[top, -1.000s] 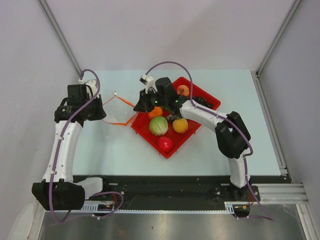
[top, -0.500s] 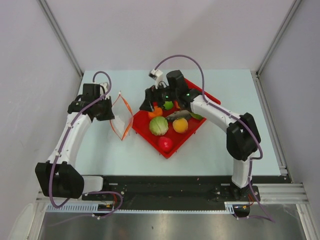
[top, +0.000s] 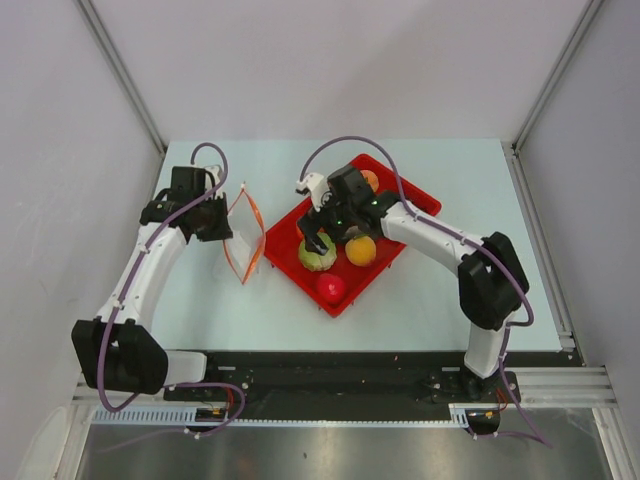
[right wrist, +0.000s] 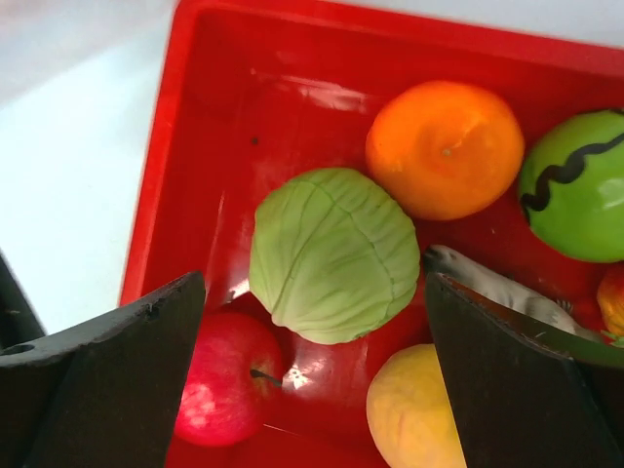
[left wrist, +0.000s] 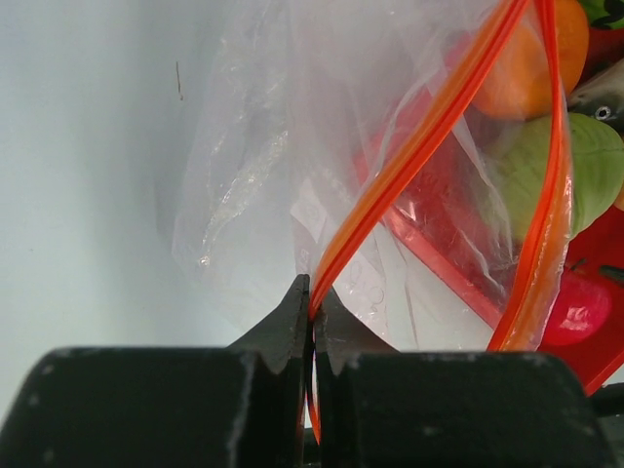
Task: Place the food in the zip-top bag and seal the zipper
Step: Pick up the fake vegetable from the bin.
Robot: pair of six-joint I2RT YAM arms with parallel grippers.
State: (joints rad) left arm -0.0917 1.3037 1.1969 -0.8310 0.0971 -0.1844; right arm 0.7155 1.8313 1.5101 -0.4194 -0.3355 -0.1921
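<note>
The zip-top bag [top: 243, 235] stands upright left of the tray, its mouth spread. My left gripper [left wrist: 312, 292] is shut on the orange-red zipper [left wrist: 419, 136] strip of one lip; clear plastic [left wrist: 249, 175] hangs beyond it. My right gripper [right wrist: 314, 283] is open wide just above the green cabbage [right wrist: 334, 255], empty. Around the cabbage lie other food pieces: an orange [right wrist: 445, 148], a striped melon [right wrist: 575, 185], a red apple [right wrist: 222, 380], a yellow fruit [right wrist: 414, 409] and a grey fish [right wrist: 492, 288]. From above, the right gripper [top: 318, 240] covers part of the cabbage [top: 318, 260].
The red tray [top: 420, 200] sits at an angle mid-table, its left rim [right wrist: 161, 156] close to the bag. Grey walls with metal rails stand at left and right. Pale table surface [top: 450, 290] lies in front of the tray.
The left arm lowered the bag a little. The right gripper opened and moved from the tray's far-left corner to above the cabbage.
</note>
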